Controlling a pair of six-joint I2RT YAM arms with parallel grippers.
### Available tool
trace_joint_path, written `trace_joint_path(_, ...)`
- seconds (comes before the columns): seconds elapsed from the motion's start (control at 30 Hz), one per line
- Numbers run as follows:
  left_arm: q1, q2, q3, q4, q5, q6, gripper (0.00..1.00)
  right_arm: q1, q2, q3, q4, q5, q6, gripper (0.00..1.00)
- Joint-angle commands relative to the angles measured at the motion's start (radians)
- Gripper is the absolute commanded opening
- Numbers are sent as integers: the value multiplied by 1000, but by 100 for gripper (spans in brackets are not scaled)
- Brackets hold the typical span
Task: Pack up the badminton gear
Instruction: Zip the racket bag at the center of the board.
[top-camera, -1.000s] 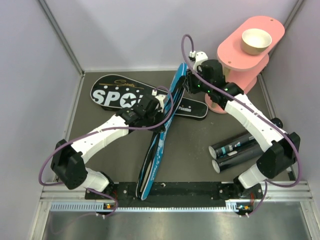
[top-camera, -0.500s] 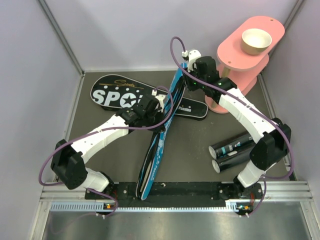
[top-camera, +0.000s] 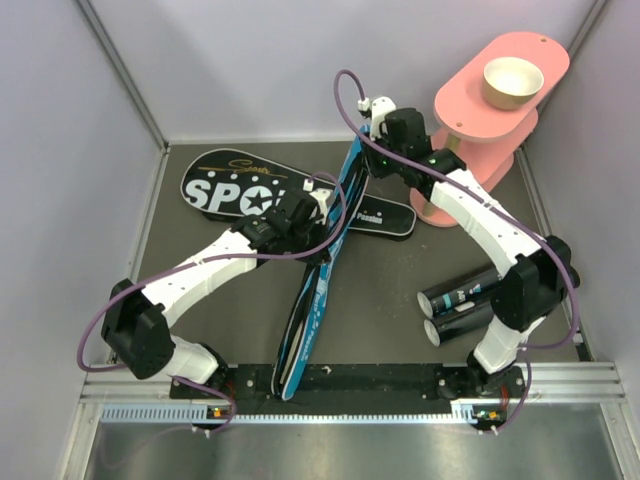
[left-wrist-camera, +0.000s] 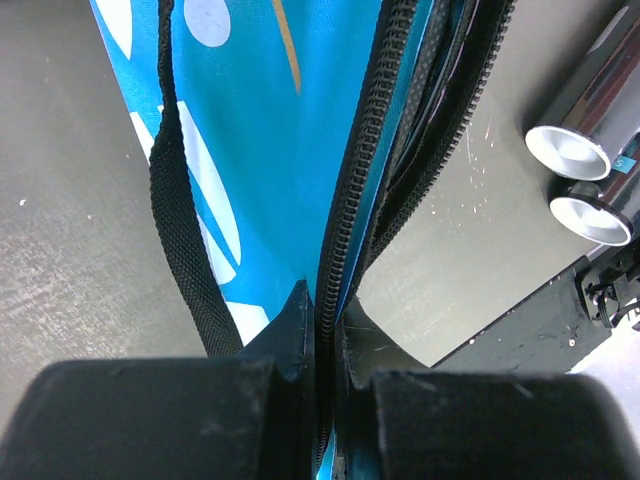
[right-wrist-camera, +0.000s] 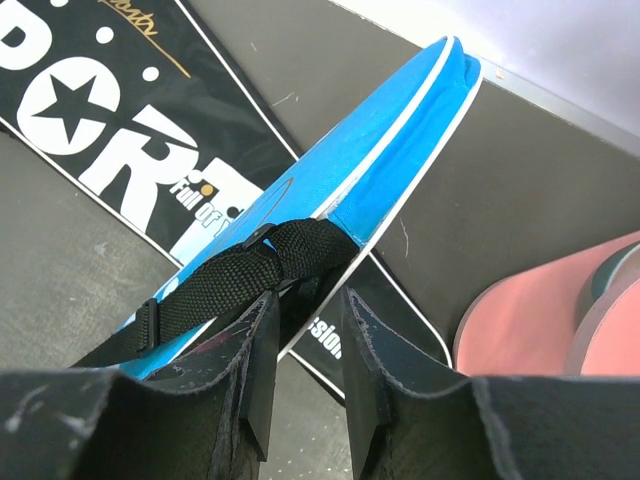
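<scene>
**Blue bag on edge, black bag flat, tubes alongside**

The blue bag stands on its long edge, running from the table's near rim to the far side. Its zip gapes along the upper edge, and a black strap lies against its side. Its far end crosses over the black bag, which lies flat, lettered SPORT in white. Two black tubes lie touching, side by side, to the right.

Dark table under black racket bag, two black tubes, pink stand, perhaps edge of blue bag
</scene>
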Motion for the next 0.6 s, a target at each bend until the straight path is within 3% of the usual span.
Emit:
trace_joint_path(0.0,2,-45,2,16,17,6,0,11,27,77,13,0,-12,29)
trace_joint_path(0.5,2,-43,2,13,12,4,0,13,79,175,-62,9,-60,12)
trace_joint_path(0.57,1,-42,2,13,12,3,0,11,81,180,-75,9,-67,6)
